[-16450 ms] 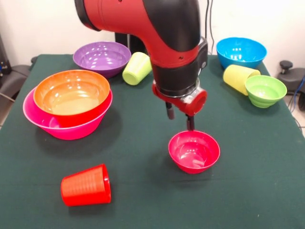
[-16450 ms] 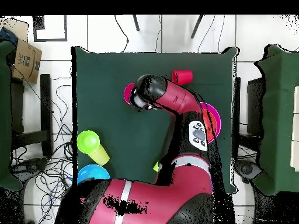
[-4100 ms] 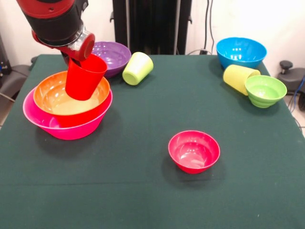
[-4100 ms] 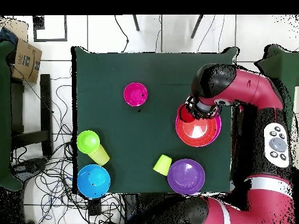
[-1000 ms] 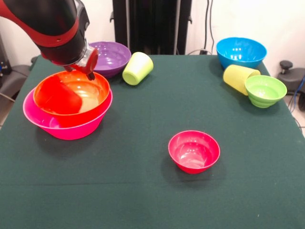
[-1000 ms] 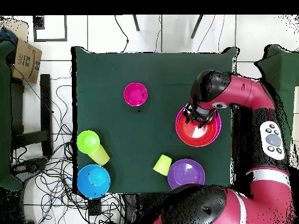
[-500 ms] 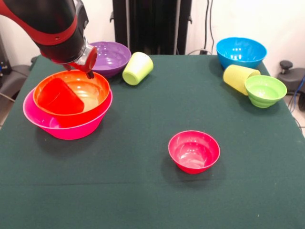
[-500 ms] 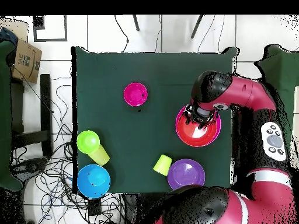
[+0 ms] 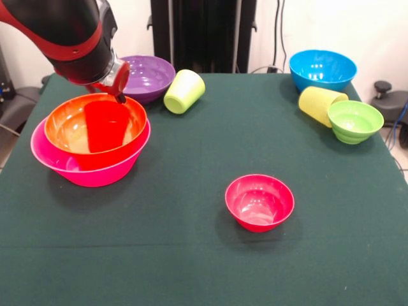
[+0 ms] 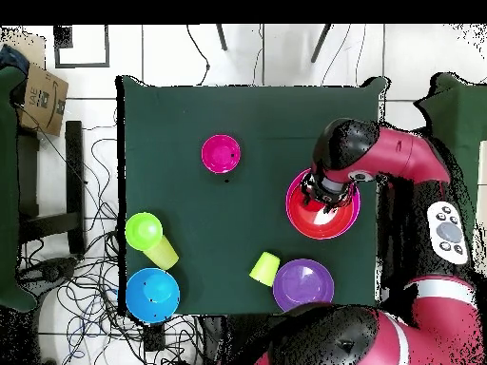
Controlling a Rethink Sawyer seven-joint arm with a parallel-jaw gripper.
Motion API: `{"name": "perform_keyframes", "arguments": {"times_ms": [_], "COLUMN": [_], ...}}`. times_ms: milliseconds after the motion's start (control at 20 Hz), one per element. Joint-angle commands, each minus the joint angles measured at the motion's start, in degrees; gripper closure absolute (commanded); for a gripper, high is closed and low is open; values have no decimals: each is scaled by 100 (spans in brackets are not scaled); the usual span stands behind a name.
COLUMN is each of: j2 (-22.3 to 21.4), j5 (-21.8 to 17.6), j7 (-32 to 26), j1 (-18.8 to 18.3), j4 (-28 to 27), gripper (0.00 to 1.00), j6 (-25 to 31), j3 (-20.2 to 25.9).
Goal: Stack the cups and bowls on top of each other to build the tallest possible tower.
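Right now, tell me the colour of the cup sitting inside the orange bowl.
Red. The cup shows best in the front view, inside the orange bowl.

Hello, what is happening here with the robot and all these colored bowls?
The robot is building a tower of cups and bowls. The large orange bowl sits nested in the pink bowl, and the red cup now lies on its side inside the orange one. The gripper hangs just above the cup; it is open. The other cups and bowls lie scattered, unstacked.
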Motion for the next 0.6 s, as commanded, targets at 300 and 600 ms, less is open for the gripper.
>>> {"name": "perform_keyframes", "arguments": {"times_ms": [300,600], "j2": [-76,-82], "j5": [-311,-326], "j7": [-1203,-1234], "j1": [-165,-134], "j4": [760,678], "gripper": [0,0], "j6": [-1231,-1055], "j3": [550,546]}}
